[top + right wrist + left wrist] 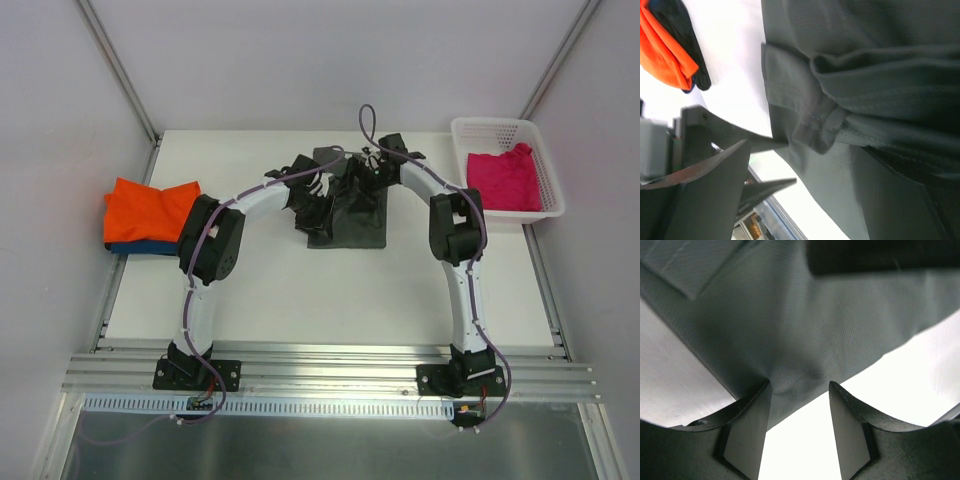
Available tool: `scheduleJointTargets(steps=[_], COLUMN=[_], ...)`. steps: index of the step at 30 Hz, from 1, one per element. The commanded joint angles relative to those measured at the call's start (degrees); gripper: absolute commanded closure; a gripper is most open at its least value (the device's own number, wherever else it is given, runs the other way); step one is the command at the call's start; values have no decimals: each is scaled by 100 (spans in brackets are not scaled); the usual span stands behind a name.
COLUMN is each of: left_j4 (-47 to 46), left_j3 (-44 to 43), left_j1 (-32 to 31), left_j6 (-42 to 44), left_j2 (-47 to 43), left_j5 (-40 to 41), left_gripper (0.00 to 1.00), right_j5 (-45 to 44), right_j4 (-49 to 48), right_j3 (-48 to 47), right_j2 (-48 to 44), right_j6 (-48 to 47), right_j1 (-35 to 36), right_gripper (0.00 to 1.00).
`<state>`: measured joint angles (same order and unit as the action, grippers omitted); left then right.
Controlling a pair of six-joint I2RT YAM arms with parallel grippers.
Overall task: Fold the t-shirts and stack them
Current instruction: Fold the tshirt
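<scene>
**A:** Top view?
**B:** The grey shirt (350, 225) lies at the centre of the table (300, 300). The orange shirt (150, 205) sits on the blue shirt (135, 247) at the left edge. The pink shirt (505, 178) is in the basket (500, 125) on the right.

**A:** Left wrist view?
**B:** The left gripper (800, 390) is half open, with the grey shirt's edge between its tips, unpinched.

**A:** Right wrist view?
**B:** The right gripper (790, 162) is spread wide and holds nothing. One fingertip meets the grey shirt's edge beside a folded hem.
</scene>
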<state>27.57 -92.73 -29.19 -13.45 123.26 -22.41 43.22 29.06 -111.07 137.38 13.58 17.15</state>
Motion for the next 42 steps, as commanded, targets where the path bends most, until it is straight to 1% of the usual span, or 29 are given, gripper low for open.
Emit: scheduleJointTargets(steps=[1,7,13,19,22,26,30,34,36,37,39,40,41,42], left_j4=[205,205,205,213,213,213,231,231,240,240,249,283,284,284], left_j3=[-17,79,132,185,150,62,44,-52,-87,-157,-263,-568,-571,-754], left_j1=[-34,-104,-183,-245,-289,-289,-289,-289,-289,-289,-263,-210,-210,-166], left_j6=[115,159,211,220,273,326,352,378,387,413,449,431,431,423], left_j2=[-197,-241,-294,-329,-364,-487,-514,-522,-549,-540,-549,-505,-505,-435], left_j5=[106,123,185,237,272,317,343,378,431,440,440,387,387,335], left_gripper=[50,49,49,48,48,48,48,48,48,48,48,46,46,46], right_j5=[-147,-253,-455,-552,-499,-534,-386,-209,-156,-130,-33,80,81,116], right_j4=[-322,-787,-1191,-1297,-1254,-1070,-964,-858,-770,-735,-569,-359,-357,-296], right_j3=[-757,-1706,-2112,-2314,-2227,-2042,-1560,-832,-619,-400,-258,12,15,76], right_j2=[218,579,737,834,729,221,-271,-633,-774,-800,-827,-836,-836,-836], right_j6=[188,663,777,751,585,277,276,206,154,119,31,4,4,4], right_j1=[61,-79,-98,-1,-18,-150,-387,-466,-475,-475,-475,-484,-484,-484], right_gripper=[15,15,15,14,14,14,14,14,13,13,13,12,12,12])
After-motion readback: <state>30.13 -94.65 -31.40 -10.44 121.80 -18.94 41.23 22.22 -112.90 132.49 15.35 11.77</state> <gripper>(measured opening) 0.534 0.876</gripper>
